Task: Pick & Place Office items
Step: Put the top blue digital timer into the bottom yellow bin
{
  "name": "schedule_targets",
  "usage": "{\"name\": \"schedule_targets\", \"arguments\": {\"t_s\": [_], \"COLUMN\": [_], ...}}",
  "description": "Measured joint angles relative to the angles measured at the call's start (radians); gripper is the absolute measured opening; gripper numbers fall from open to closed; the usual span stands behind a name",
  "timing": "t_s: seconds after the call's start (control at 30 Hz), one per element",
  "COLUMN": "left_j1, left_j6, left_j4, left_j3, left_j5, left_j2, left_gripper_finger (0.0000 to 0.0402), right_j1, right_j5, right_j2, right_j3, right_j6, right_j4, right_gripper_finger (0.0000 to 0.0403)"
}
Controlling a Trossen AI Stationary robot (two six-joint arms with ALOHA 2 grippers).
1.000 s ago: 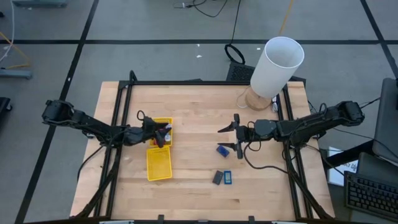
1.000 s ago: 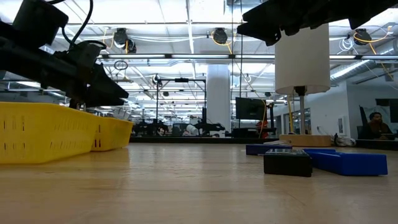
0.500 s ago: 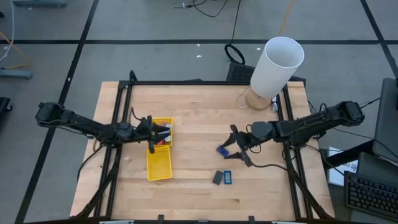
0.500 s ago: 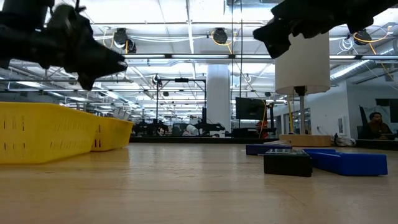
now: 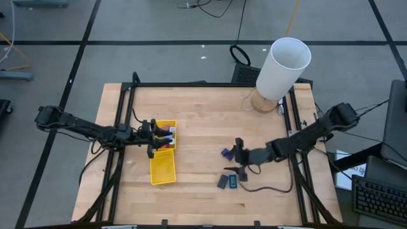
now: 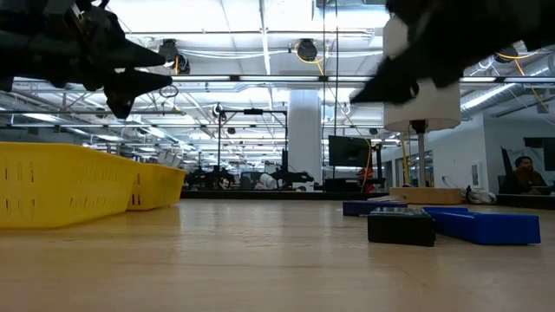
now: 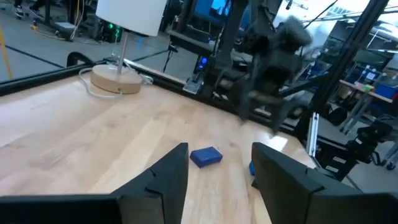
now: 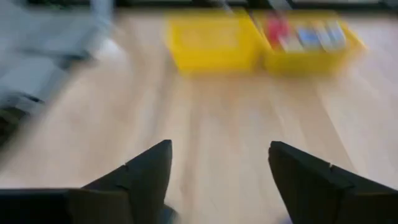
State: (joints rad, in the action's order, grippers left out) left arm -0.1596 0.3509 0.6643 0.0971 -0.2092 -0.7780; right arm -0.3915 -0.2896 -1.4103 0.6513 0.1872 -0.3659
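Note:
The yellow tray (image 5: 163, 166) lies left of centre; its far compartment (image 5: 166, 135) holds red, blue and pale pieces, which also show in the right wrist view (image 8: 305, 36). A blue chunk (image 5: 226, 153), a dark grey flat rectangle (image 5: 222, 181) and a blue flat rectangle (image 5: 233, 181) lie on the table right of centre. My left gripper (image 5: 156, 137) is open and empty, raised at the tray's far compartment (image 6: 130, 82). My right gripper (image 5: 234, 158) is open and empty, above the table beside the blue chunk, just far of the two flat rectangles.
A big white cylinder (image 5: 283, 67) stands on a round wooden base (image 5: 262, 100) at the far right corner. Bare wood lies between the tray and the loose pieces. A dark frame (image 5: 191, 84) runs along the table's far edge and sides.
My right gripper has swung from the middle right toward the table's near edge and a little left, and now stands by the blue chunk and flat rectangles. My left gripper has risen and drawn back a little toward the left edge. No piece has moved.

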Motion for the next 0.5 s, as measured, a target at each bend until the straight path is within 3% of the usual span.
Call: {"name": "schedule_targets", "arguments": {"t_s": [0.17, 0.3, 0.5], "left_j1": [0.000, 0.000, 0.000], "left_j6": [0.019, 0.020, 0.020], "left_j4": [-0.011, -0.011, -0.011], "left_j3": [0.000, 0.000, 0.000], "left_j5": [0.000, 0.000, -0.030], "left_j2": [0.000, 0.000, 0.000], "left_gripper_finger": [0.0191, 0.0199, 0.0209], "right_j1": [-0.014, -0.013, 0.003], "right_j5": [-0.147, -0.160, -0.158], "right_j2": [-0.089, -0.163, -0.287], "right_j3": [-0.001, -0.001, 0.000], "right_j6": [0.172, 0.265, 0.308], "right_j4": [0.171, 0.207, 0.125], "right_gripper_finger": [0.0302, 0.0309, 0.0301]}}
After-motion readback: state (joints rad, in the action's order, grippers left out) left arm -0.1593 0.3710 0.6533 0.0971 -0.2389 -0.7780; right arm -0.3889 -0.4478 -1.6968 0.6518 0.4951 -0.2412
